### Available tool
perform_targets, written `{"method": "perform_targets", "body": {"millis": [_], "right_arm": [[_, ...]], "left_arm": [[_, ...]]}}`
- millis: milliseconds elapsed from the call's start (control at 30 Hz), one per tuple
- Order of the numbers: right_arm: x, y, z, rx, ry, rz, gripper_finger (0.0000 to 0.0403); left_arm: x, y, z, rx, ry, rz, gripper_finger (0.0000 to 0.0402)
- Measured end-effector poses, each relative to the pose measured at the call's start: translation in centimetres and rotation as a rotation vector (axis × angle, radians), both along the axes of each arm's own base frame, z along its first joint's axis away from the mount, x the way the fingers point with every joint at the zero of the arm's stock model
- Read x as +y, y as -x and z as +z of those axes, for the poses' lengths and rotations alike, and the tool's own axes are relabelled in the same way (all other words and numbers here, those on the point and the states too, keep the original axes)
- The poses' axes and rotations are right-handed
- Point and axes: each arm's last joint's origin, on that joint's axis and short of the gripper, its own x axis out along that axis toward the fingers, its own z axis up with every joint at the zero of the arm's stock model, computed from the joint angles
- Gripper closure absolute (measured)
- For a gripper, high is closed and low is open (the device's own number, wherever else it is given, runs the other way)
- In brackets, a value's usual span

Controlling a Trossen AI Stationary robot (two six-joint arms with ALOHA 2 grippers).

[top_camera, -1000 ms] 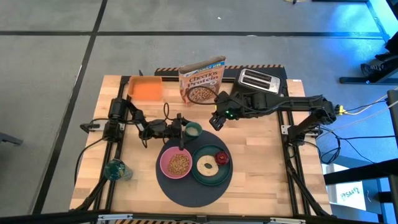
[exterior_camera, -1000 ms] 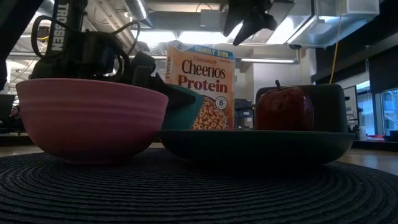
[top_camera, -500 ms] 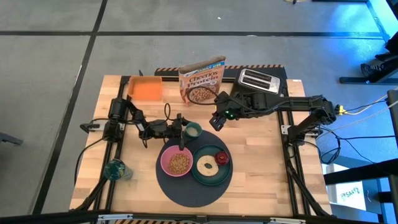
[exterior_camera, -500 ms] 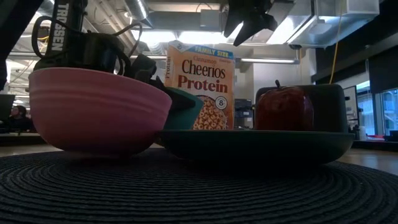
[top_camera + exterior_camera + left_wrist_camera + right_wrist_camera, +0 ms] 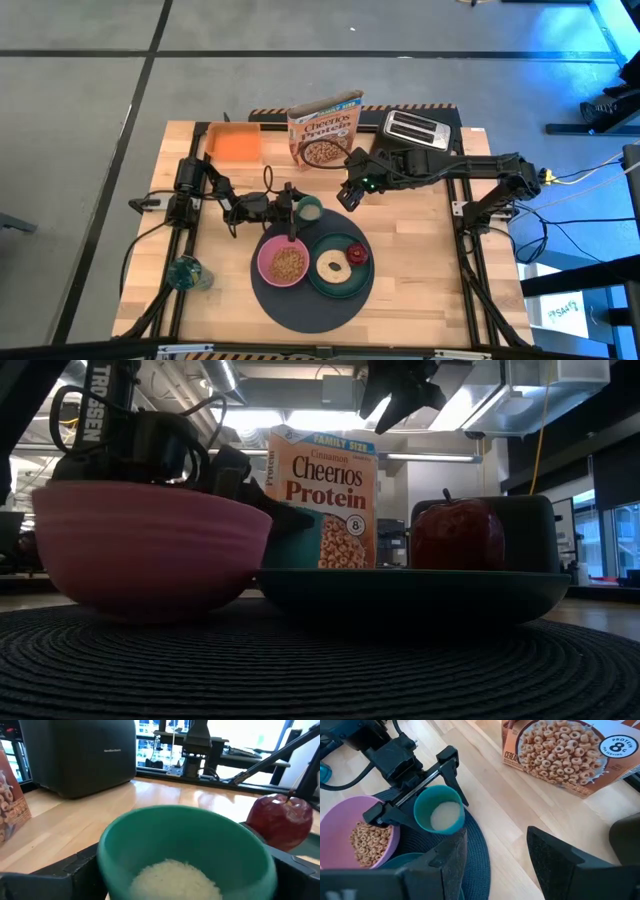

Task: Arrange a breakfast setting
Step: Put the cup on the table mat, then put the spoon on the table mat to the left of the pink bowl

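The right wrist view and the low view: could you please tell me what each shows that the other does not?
Only the right wrist view shows cereal inside the pink bowl, white contents in the green cup, and the left gripper opening around that cup.

Only the low view shows the red apple on the dark green plate.

Both show the bowl, cup, woven mat and Cheerios box.

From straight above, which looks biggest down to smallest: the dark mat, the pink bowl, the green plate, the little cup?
1. Round dark mat
2. Green plate
3. Pink bowl, only slightly smaller than the plate
4. Small cup, between the left gripper's opening fingers
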Motion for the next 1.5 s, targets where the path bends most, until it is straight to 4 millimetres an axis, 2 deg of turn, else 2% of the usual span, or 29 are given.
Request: {"method": "perform_targets", "body": {"millis": [200, 400, 700, 867, 1033, 1233, 1367, 1500], "right_arm": [[0.0, 0.0, 0.0, -0.001, -0.003, -0.004, 0.0205], [0.0, 0.0, 0.0, -0.002, -0.004, -0.005, 0.0205], [0.1, -0.2, 0.1, -0.028, -0.031, 0.006, 0.0205], [0.1, -0.3, 1.0, -0.107, -0.038, 0.012, 0.0205], [0.1, 0.5, 2.2, -0.163, -0.033, 0.008, 0.0205], [-0.1, 2.3, 3.6, -0.180, 0.013, -0.020, 0.0205], [-0.2, 3.3, 4.6, -0.215, 0.037, -0.037, 0.0205], [-0.2, 3.6, 5.0, -0.228, 0.041, -0.045, 0.0205]], "left_arm": [[0.0, 0.0, 0.0, 0.000, 0.014, -0.013, 0.0005], [-0.1, 0.0, 0.2, -0.005, 0.015, -0.021, 0.0004], [-0.1, 0.5, 2.5, -0.020, 0.014, -0.017, 0.0005], [-0.1, 1.1, 4.3, 0.023, 0.015, -0.013, 0.0005], [-0.1, 2.3, 7.4, 0.040, 0.025, -0.006, 0.0005], [0.1, 5.0, 11.8, 0.067, 0.032, 0.112, 0.0005], [0.9, 6.5, 16.2, 0.137, 0.013, 0.255, 0.0009], [2.5, 7.9, 20.5, 0.253, 0.013, 0.413, 0.0037]]}}
